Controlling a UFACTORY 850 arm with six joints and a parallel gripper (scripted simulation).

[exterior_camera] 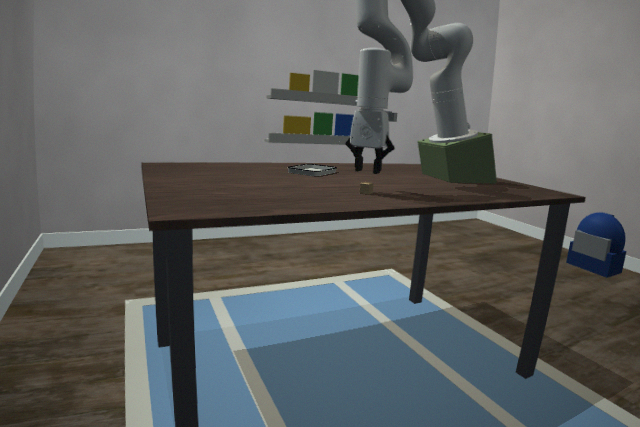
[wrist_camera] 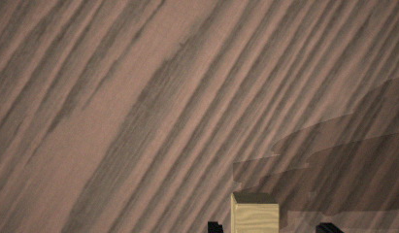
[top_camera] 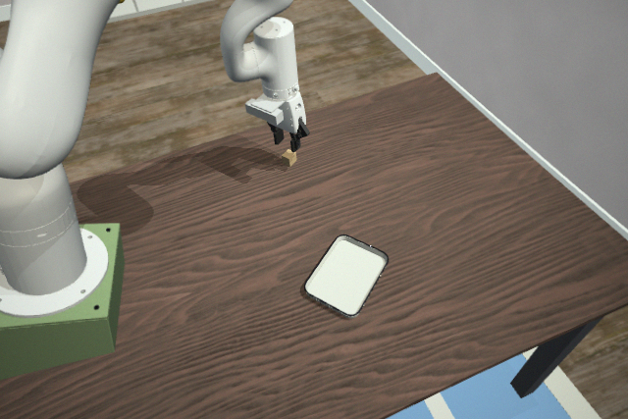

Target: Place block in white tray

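Top: high, angled down over the table point(top_camera: 456, 191). Exterior: low, level, from the room's far side. Wrist: close, straight down. Shared by all: the block point(top_camera: 289, 157).

A dark wooden table point(top_camera: 456, 191) seen from above. A small block point(top_camera: 289, 157) sits near the far edge, with bare wood on every side of it. The gripper point(top_camera: 288, 139) hangs just above the block, fingers parted and holding nothing, not touching it. A shallow white tray point(top_camera: 346, 276) lies well apart from the block, toward the near side, with only bare tabletop between them. The arm's green base point(top_camera: 109, 272) stands at the left corner, well apart from both.
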